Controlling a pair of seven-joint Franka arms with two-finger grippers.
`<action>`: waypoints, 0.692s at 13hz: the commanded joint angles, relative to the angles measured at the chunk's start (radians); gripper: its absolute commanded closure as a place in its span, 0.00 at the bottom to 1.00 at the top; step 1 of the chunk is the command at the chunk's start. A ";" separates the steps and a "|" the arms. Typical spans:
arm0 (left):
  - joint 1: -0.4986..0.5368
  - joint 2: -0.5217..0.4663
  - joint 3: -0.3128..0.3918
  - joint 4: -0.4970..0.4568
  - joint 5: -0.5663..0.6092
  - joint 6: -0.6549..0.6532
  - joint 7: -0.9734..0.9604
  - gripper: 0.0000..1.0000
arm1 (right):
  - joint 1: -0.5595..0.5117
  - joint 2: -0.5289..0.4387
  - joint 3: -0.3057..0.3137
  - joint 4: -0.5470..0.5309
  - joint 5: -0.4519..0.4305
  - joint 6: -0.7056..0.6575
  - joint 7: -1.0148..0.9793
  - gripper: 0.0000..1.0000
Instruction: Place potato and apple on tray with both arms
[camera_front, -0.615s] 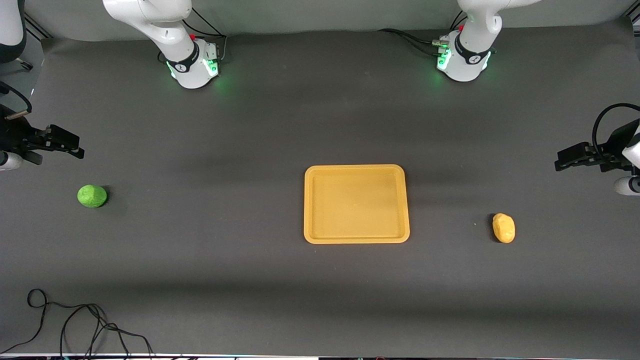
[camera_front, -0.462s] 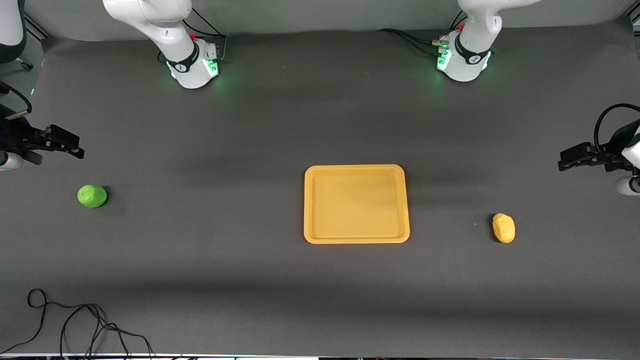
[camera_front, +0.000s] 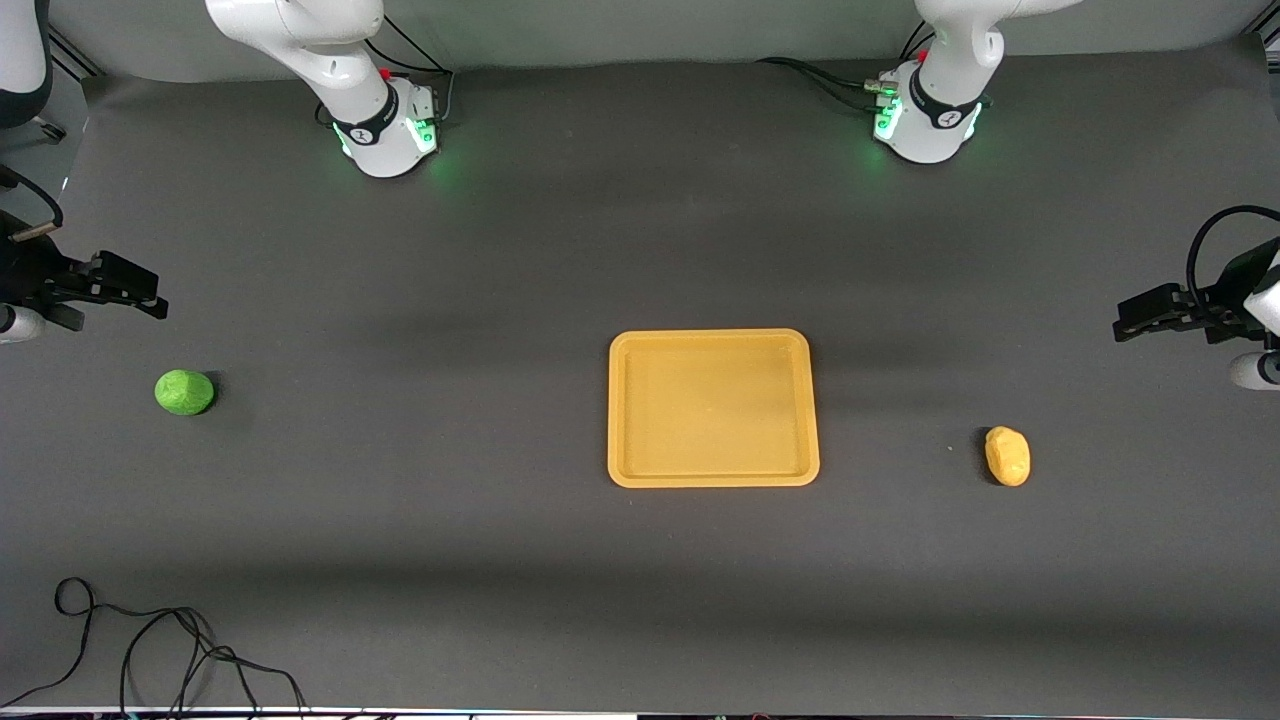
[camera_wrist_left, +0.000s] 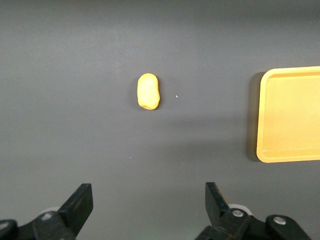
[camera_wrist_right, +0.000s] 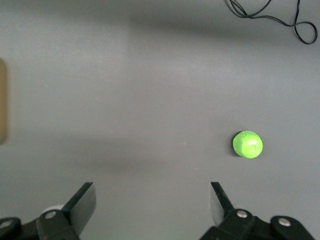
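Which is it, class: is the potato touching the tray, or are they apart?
Apart. The front view shows bare dark table between the potato and the tray; the left wrist view shows the same gap.

I can read no text, number or brand anywhere. Each arm base (camera_front: 385, 125) carries a black band with a small white mark, but I cannot make it out as letters.
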 joint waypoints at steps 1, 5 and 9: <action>-0.001 -0.010 0.008 -0.009 -0.014 -0.007 0.014 0.00 | 0.014 0.015 -0.012 0.026 -0.003 -0.006 -0.018 0.00; -0.003 -0.002 0.008 -0.051 -0.014 0.072 0.029 0.01 | 0.014 0.013 -0.012 0.025 -0.005 -0.004 -0.018 0.00; 0.003 0.080 0.010 -0.197 -0.013 0.224 0.032 0.03 | 0.016 0.015 -0.012 0.025 -0.003 -0.003 -0.018 0.00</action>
